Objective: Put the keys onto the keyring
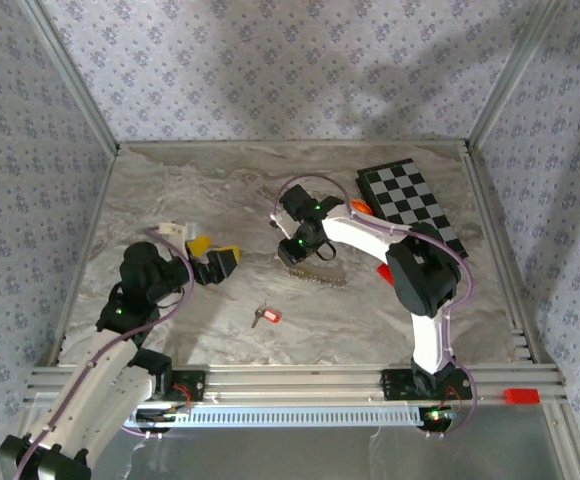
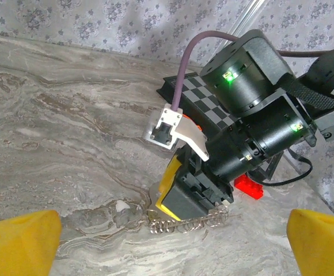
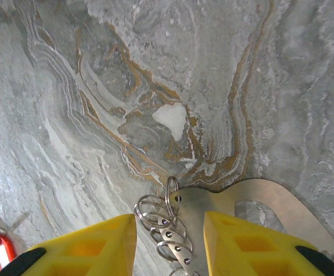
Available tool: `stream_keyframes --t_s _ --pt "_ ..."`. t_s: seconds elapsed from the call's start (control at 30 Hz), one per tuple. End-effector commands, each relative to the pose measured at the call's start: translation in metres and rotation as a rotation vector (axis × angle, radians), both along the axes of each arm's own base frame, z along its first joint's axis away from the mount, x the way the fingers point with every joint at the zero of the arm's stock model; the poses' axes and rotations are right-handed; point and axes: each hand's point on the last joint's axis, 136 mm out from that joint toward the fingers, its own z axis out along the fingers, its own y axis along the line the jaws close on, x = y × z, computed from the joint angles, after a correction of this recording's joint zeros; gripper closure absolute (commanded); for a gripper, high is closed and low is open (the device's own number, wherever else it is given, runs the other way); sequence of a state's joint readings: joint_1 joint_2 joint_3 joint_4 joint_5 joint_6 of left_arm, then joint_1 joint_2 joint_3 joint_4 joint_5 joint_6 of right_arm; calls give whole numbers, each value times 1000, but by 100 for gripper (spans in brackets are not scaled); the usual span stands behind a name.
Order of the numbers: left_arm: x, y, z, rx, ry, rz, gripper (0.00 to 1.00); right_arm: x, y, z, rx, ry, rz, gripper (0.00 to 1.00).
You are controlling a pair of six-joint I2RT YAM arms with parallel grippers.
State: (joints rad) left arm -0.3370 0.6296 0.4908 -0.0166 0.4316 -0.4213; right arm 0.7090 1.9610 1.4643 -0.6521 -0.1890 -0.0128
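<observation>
Presently we are looking down the right pincer [image 3: 170,225], whose yellow fingers [image 3: 92,247] are standing half spread and straddling the keyring [image 2: 181,223]. This is a pale silvery row of thin wire loops lying flat on the grey marble worktop [image 1: 190,190]. Whether the pads are biting on it, we are not able to tell. The loops are hanging along the edge of a flat curved silver plate [image 3: 242,198]. We are judging this piece to be light, stiff and slippery: hard metal that slides easily on polished stone, with loose loops on a rigid plate. We are thinking the best hold is across the bunched loops or on the plate's edge, pinched low so nothing skates away.

Moving outward, the key [image 1: 267,318], tiny silver-grey metal with a bright red head, is lying near the middle of the worktop, well apart from the keyring and nearer the arms. It is looking thin, light and awkward to lift, and the red head is offering the thickest place to grip. The left pincer [image 1: 214,256] is hovering wide open off to the left, holding nothing.

We are counting one keyring carrying at least four loops, one key that we are making out, two pincers, one black-and-white chequered board [image 1: 410,200] and one red block [image 1: 383,272].
</observation>
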Motion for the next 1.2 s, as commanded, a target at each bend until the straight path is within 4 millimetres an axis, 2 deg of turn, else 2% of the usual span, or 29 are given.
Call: stream_keyframes --t_s 0.0,0.7,1.17 --pt "-6 -7 17 -36 -53 -43 0 -6 2 -5 -8 49 24 65" --pt "-13 -15 21 -34 -87 -82 0 -9 6 -20 -33 70 71 78" --pt "-19 -17 27 -45 -110 -97 0 -5 7 -23 -55 52 83 78"
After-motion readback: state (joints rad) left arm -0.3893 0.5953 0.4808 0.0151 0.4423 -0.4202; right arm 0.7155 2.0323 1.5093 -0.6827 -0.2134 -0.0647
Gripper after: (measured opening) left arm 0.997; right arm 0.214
